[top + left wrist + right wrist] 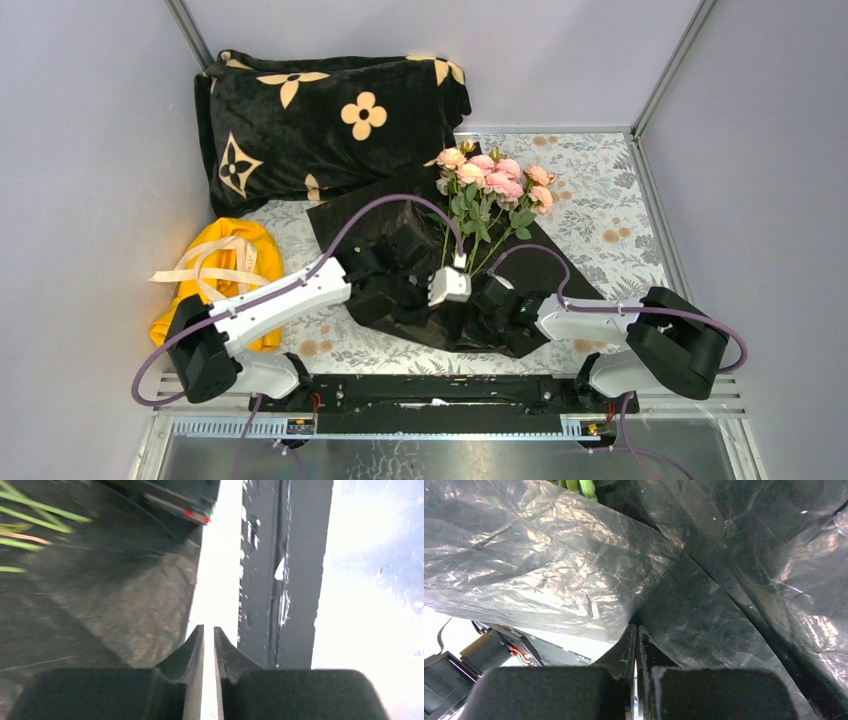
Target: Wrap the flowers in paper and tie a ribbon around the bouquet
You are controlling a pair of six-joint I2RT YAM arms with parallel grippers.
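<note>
The flowers (490,185) lie on the crinkled black paper (530,265).

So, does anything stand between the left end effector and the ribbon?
Nothing visible does. The ribbon lies uncovered on the yellow cloth, left of the paper where the left end effector is.

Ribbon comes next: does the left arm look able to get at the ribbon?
Probably yes: the ribbon lies uncovered on the yellow cloth beside that arm's base, and the left gripper holds nothing.
</note>
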